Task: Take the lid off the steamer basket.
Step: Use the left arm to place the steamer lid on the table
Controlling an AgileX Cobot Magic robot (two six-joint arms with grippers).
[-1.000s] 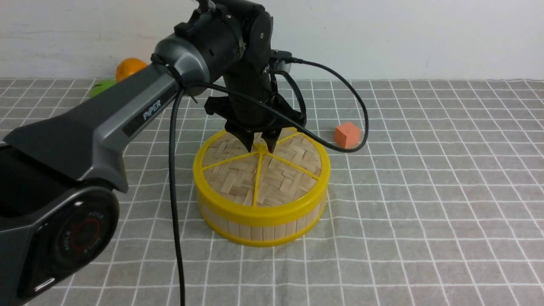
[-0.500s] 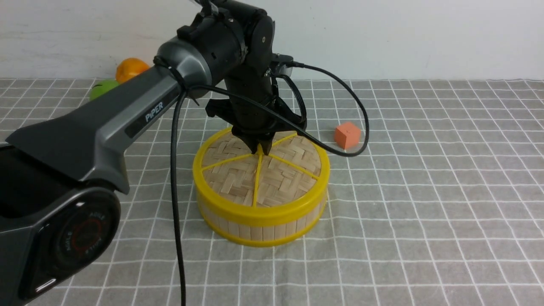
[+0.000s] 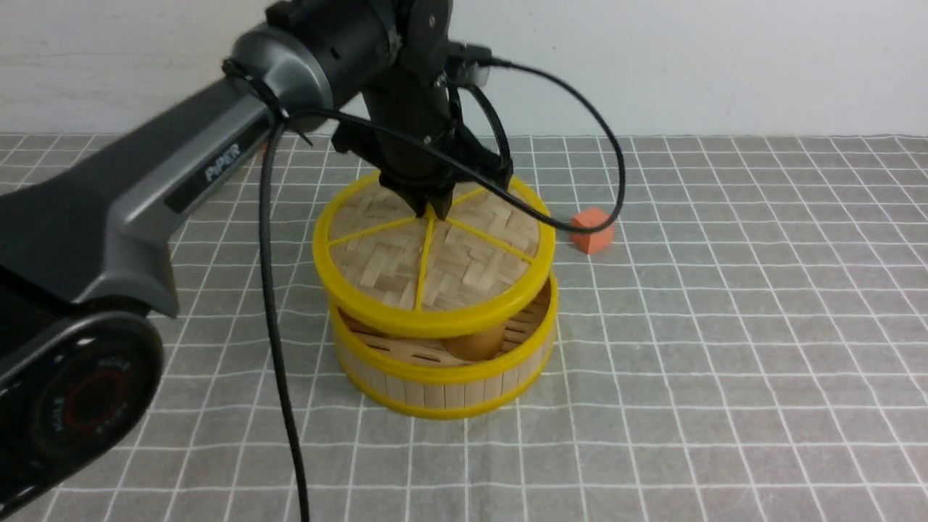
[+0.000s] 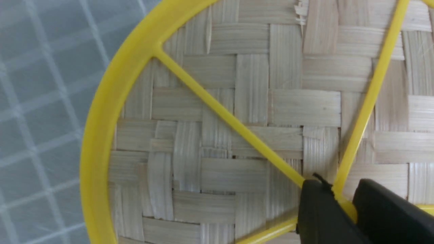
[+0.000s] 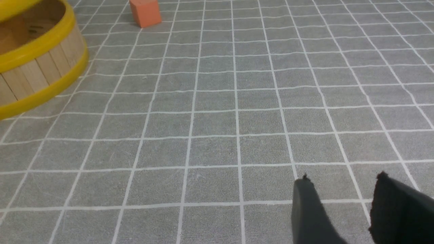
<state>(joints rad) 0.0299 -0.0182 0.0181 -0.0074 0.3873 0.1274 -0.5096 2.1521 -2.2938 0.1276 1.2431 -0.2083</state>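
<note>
Front view: my left gripper (image 3: 433,212) pinches the centre knob (image 4: 346,207) of the lid (image 3: 406,268), which hangs just above the steamer basket (image 3: 442,384); my right gripper (image 5: 342,178) stands open. So small a hold may let it slip back down.

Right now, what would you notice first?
The black left gripper pinches the lid by its centre knob and holds it just above the steamer basket mid-table. Through the gap peeks something round and brown inside, and a small orange cube sits farther back on the right.
</note>
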